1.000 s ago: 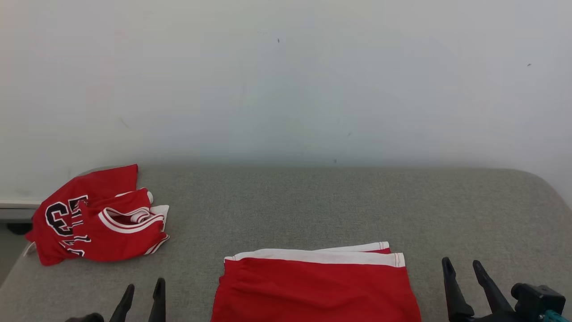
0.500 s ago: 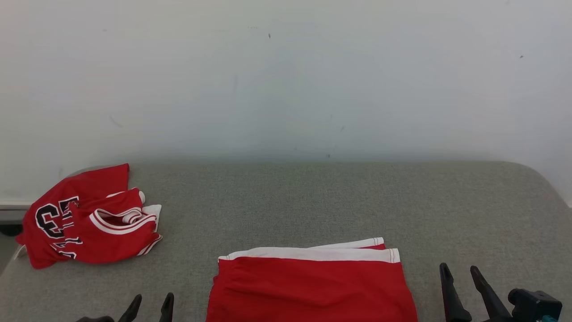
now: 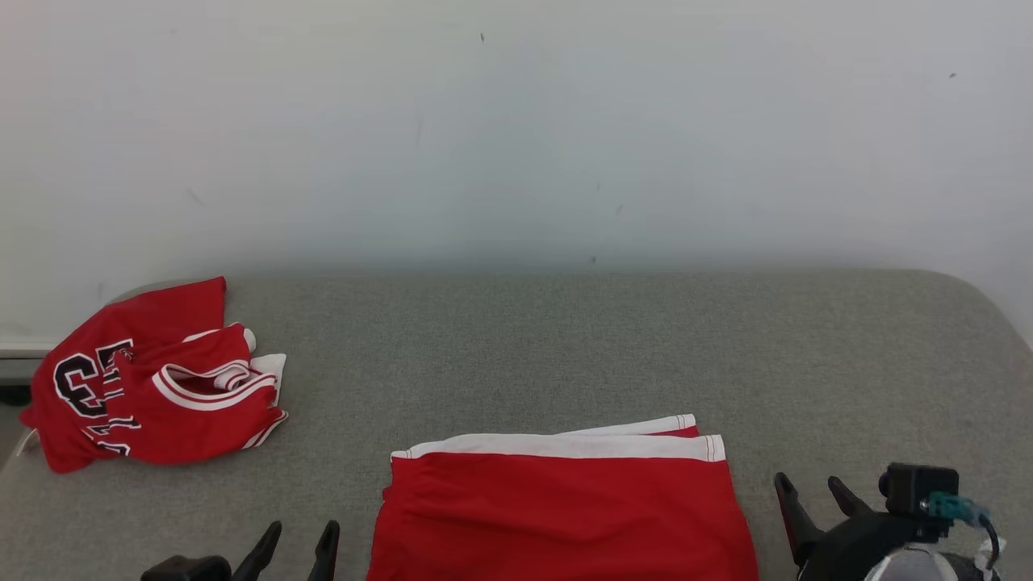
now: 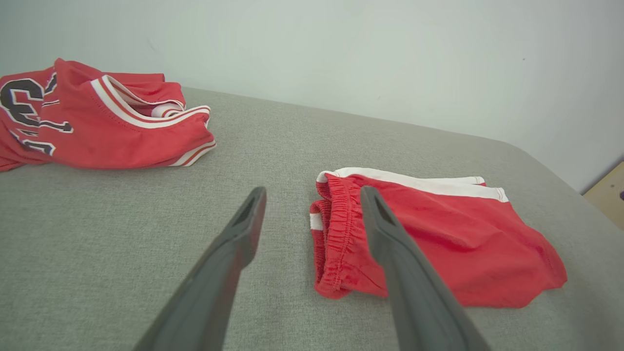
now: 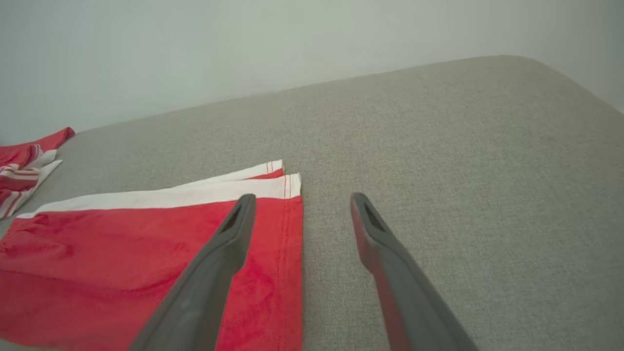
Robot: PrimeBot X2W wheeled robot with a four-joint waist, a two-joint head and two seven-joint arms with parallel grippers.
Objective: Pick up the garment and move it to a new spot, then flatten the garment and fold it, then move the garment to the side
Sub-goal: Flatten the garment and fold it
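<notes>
So the red shorts (image 3: 565,508) look folded already, lying flat at the near middle of the grey fabric-topped desk (image 3: 565,347). That leaves shifting them aside, I reckon. The left gripper (image 3: 303,526) and right gripper (image 3: 807,480) sit either side of them, fingers spread wide, holding nothing. I'd pinch through all layers at both ends, including the elastic waistband (image 4: 341,219), and lift evenly so the fold doesn't flop open. Crumpled red jersey (image 3: 153,395) sits far left. Its black number (image 3: 77,386) reads "3", maybe "33". No brand tags I can make out.
</notes>
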